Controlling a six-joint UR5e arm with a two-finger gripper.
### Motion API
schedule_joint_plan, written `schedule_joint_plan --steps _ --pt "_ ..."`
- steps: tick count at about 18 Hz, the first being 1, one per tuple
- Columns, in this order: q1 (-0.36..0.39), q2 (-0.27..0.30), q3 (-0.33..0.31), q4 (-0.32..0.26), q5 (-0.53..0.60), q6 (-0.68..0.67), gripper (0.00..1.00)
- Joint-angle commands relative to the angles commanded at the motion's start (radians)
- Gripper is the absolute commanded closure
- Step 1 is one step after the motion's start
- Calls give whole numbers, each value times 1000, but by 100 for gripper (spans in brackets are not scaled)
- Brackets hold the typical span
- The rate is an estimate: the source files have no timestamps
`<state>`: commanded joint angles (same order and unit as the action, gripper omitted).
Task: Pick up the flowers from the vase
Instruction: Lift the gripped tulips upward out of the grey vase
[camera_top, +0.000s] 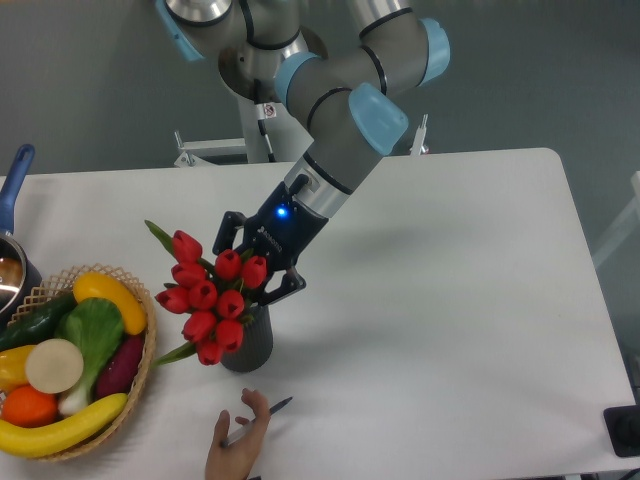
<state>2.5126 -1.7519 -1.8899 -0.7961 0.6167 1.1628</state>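
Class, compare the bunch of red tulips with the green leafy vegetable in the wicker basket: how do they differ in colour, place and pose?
The flowers are mostly red; the leafy vegetable is green with a pale stalk. The flowers stand in the dark vase on the table, with the end effector around them; the leafy vegetable lies flat among fruit in the wicker basket, untouched. Both have green leaves.

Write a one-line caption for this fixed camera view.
Gripper reaches behind red tulips in a dark vase while a hand enters below.
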Motion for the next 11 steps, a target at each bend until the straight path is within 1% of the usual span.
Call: schedule_joint_plan --steps 2,5,9,11 --pt "5 25 2 0 -26 -38 53" --pt "32 57 5 0 -98 -86 53" --pt "52 71 46 0 -133 -159 53" --pt "61 74 63 0 -169 -199 53"
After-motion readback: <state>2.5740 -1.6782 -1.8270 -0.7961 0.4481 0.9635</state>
